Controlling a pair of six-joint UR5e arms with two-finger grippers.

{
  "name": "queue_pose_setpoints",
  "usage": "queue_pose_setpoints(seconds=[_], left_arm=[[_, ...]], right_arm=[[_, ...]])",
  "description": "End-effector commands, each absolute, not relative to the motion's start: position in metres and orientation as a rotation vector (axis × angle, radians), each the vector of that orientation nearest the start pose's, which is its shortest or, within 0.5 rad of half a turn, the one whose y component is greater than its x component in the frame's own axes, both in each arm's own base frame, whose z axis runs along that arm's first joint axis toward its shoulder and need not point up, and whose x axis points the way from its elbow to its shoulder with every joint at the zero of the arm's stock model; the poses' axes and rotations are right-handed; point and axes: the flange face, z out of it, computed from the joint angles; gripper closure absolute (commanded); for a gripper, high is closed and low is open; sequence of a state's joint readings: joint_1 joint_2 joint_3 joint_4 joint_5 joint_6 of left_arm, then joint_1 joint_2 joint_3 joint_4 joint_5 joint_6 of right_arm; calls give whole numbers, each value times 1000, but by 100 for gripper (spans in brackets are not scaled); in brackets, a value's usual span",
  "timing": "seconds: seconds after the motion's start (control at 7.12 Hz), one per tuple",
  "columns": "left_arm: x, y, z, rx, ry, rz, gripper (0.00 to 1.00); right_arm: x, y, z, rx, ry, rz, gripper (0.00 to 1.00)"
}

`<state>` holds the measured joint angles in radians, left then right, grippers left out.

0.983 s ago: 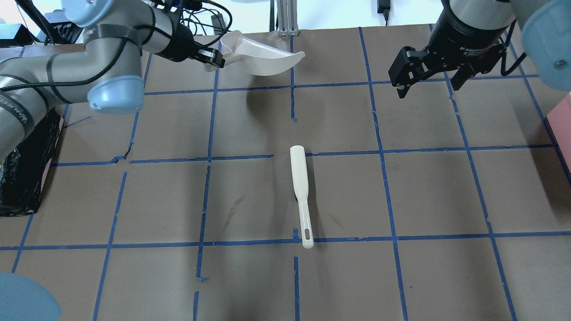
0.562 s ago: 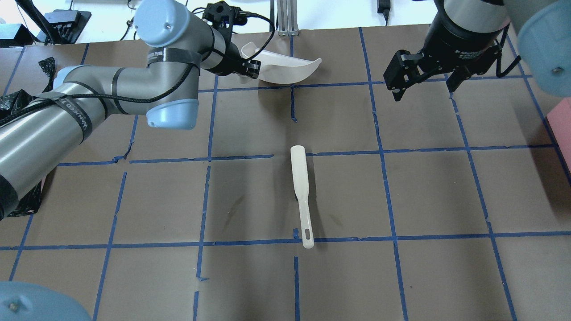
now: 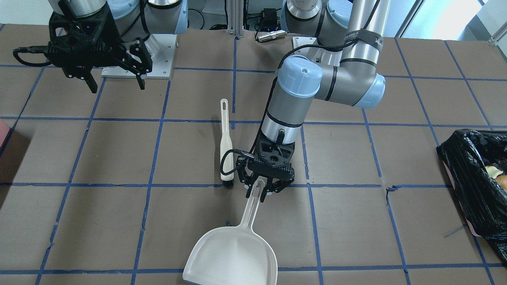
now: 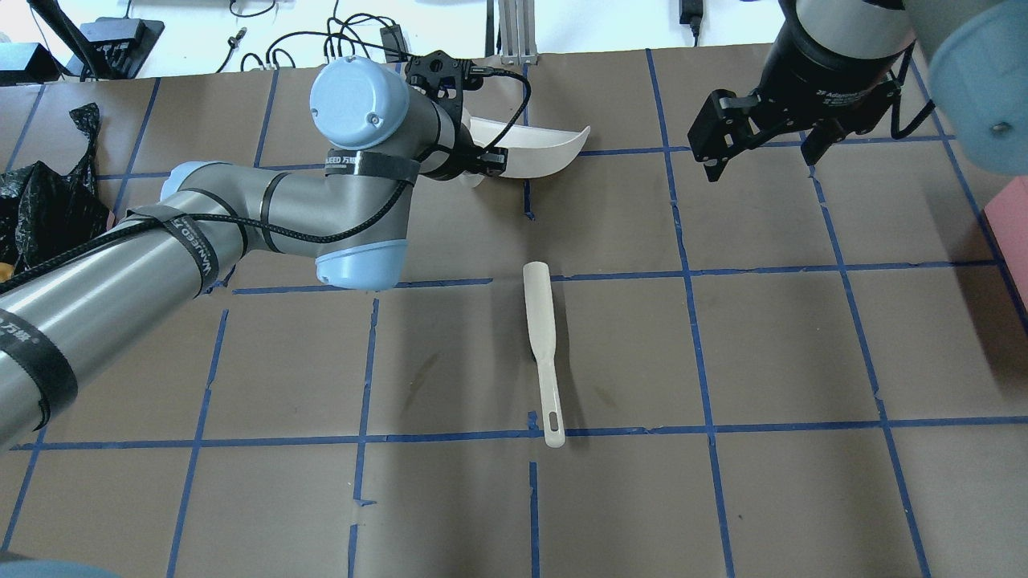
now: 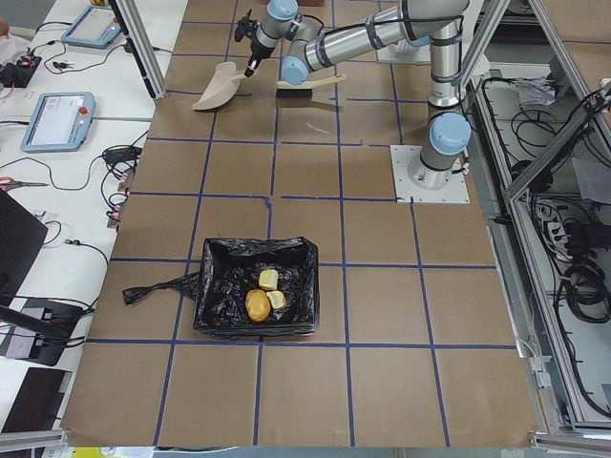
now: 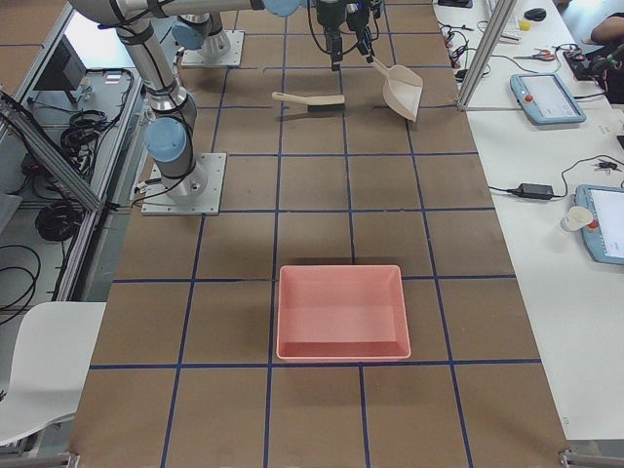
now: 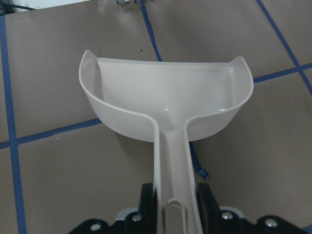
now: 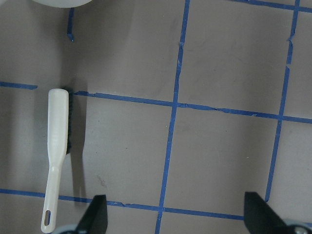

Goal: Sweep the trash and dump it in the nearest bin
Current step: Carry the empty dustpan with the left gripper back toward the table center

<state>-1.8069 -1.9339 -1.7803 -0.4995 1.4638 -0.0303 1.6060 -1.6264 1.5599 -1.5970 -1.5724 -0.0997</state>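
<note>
My left gripper [image 3: 263,187] is shut on the handle of a white dustpan [image 3: 231,257], which is held low over the table's far middle. The wrist view shows the dustpan [image 7: 165,97] with nothing in it and my left gripper [image 7: 170,217] clamped on its handle. The trash [image 5: 260,303], one tan-orange lump and two pale chunks, lies inside the black-bagged bin [image 5: 215,286] at the table's left end. My right gripper [image 4: 763,164] hangs open and holds nothing at the far right. A white brush [image 4: 540,321] lies flat mid-table.
A pink tray [image 6: 341,312] stands at the table's right end. The bin [image 3: 463,170] stands at the edge on my left. Blue tape lines grid the brown table cover. Cables and an aluminium post stand beyond the far edge.
My left arm has swung rightward from the bin side toward the table's middle, carrying the dustpan along and lower. The right gripper stayed open and barely shifted. The brush has not moved.
</note>
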Motion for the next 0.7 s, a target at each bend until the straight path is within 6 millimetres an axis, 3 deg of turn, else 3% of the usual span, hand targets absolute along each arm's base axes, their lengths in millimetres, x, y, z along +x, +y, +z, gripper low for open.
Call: queue_pose_setpoints(seconds=[0.0,0.56], left_arm=[[-305,-550,307,366,3152,-801,100],[-332,-526,316,239,3076,-826,99]], right_arm=[[150,-473,522,-212,3137,-147,0],[150,-473,522,-212,3135,-149,0]])
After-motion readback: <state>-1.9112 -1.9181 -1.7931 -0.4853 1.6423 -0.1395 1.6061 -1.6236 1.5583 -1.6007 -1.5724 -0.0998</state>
